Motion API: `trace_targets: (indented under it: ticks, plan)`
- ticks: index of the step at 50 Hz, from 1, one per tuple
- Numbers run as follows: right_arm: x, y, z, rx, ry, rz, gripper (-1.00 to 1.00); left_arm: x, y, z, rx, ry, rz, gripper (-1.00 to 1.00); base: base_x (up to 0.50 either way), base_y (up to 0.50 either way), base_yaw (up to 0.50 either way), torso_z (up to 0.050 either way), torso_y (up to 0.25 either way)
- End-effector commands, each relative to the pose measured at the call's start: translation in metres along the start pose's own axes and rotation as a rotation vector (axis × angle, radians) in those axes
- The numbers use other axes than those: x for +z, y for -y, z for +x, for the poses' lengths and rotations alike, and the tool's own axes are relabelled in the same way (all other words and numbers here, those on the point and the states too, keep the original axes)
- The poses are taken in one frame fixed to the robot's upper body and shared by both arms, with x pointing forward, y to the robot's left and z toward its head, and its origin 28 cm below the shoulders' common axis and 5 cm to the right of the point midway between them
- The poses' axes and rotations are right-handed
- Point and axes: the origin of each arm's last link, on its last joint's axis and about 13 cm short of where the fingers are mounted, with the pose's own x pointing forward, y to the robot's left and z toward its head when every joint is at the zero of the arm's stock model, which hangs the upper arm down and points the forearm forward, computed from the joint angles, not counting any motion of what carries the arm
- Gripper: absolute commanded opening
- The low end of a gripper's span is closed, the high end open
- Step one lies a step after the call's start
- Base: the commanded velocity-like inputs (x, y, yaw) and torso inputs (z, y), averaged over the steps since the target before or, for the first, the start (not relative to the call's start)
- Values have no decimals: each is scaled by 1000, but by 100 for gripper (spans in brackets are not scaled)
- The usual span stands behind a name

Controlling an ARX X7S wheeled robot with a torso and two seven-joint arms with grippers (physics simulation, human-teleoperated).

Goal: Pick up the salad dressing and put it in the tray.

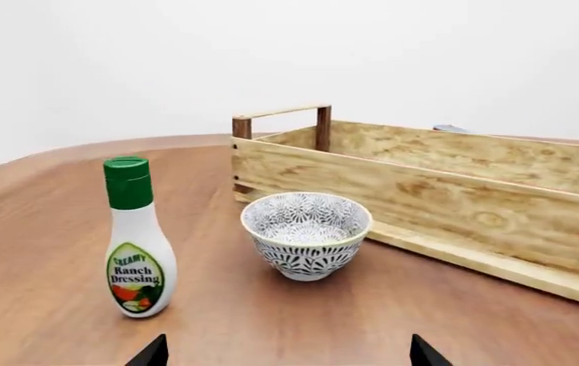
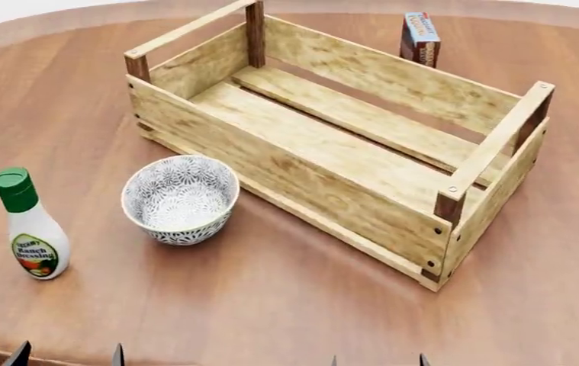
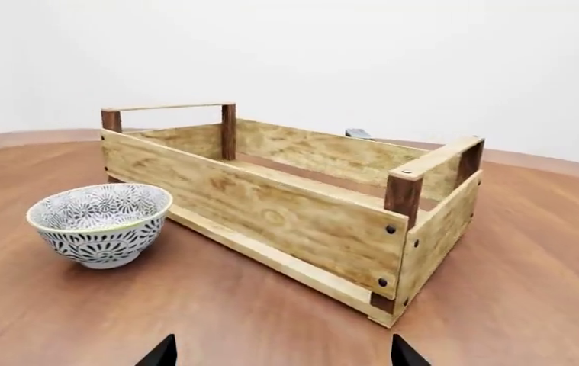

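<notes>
The salad dressing (image 2: 33,229) is an upright white bottle with a green cap and a "Ranch Dressing" label, at the table's left; it also shows in the left wrist view (image 1: 139,240). The tray (image 2: 371,164) is an empty light-wood crate with dark corner posts, in the middle; it also shows in the left wrist view (image 1: 442,191) and the right wrist view (image 3: 289,206). My left gripper (image 1: 289,358) is open and empty, short of the bottle, at the near edge in the head view (image 2: 67,358). My right gripper (image 3: 284,357) is open and empty, near the front edge (image 2: 379,360).
A patterned white bowl (image 2: 180,200) stands between the bottle and the tray; it also shows in the left wrist view (image 1: 307,232) and the right wrist view (image 3: 101,223). A blue-and-brown box (image 2: 420,38) stands behind the tray. The round wooden table (image 2: 268,305) ends near my grippers.
</notes>
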Motion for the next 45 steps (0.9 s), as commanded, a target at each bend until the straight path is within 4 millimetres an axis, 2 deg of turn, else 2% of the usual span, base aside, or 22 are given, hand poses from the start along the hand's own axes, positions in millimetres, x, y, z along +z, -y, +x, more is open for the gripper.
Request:
trace_targets:
  ticks: [1,11,19,21,22,27,28,29,45]
  plan:
    - [0,0,0,6,5,2,100,0,0,0,0,1,0,100,0,500,0,0,0]
    - [0,-1,0,6,-1,-15,100,-1,0,0,-3,3,8,100,0,500,0,0,0]
    - [3,1,3,-48,-2,-30,100,3,-2,6,33,2,49,100,14,0,0,0,0]
    - [11,4,3,-61,7,-28,100,16,-4,8,24,-7,37,100,439,0,0,0,0]
    - [28,9,5,-89,21,3,100,41,-7,7,4,24,20,100,500,0,0,0,0]
    - [61,19,8,-133,110,25,100,71,-9,6,6,84,-13,100,500,0,0,0,0]
    - [88,39,6,-217,141,7,100,100,-22,8,54,151,-46,100,500,0,0,0,0]
    - [111,36,-1,-201,250,15,100,101,-22,8,54,151,-46,100,500,0,0,0,0]
    - [112,38,-1,-212,250,19,100,102,-22,7,47,158,-38,100,500,0,0,0,0]
